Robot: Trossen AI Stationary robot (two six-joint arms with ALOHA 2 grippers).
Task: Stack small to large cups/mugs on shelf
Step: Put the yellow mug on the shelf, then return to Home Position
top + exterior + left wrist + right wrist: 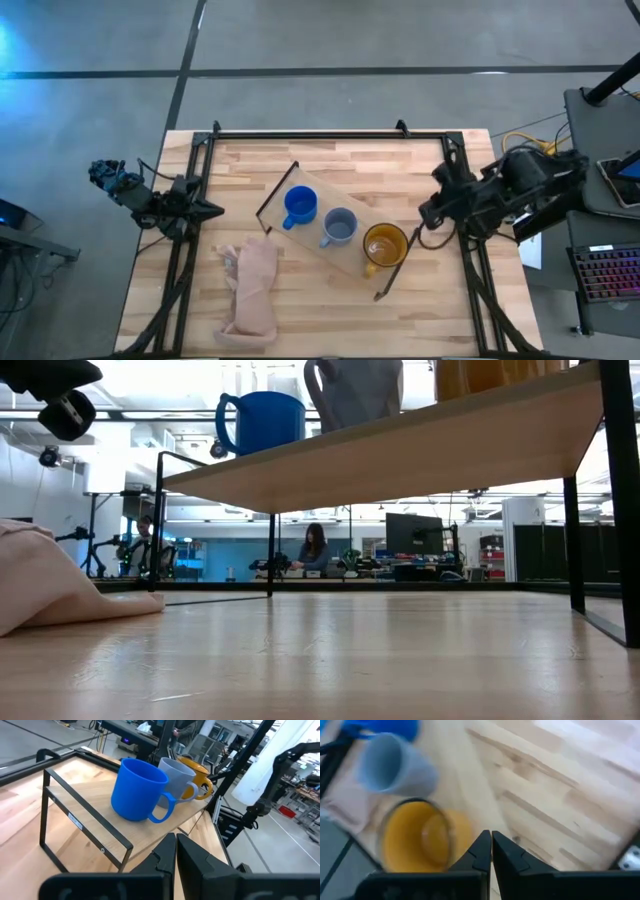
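Observation:
Three mugs stand upright in a row on the light-wood shelf (pixel 352 252): a bright blue mug (pixel 300 206), a grey-blue mug (pixel 339 227) and a yellow-orange mug (pixel 385 245). They also show in the left wrist view: blue (pixel 138 790), grey-blue (pixel 176 777), yellow-orange (pixel 197 777). My left gripper (pixel 215 210) is shut and empty at the table's left edge, left of the shelf. My right gripper (pixel 424 213) is shut and empty, right of the yellow-orange mug (pixel 417 842).
A pale pink-beige cloth (pixel 252 290) lies crumpled on the tabletop near the front left, beside the shelf's left end. Black frame rails (pixel 320 133) run along the table's far edge and sides. People sit in the room behind the table (pixel 313 550).

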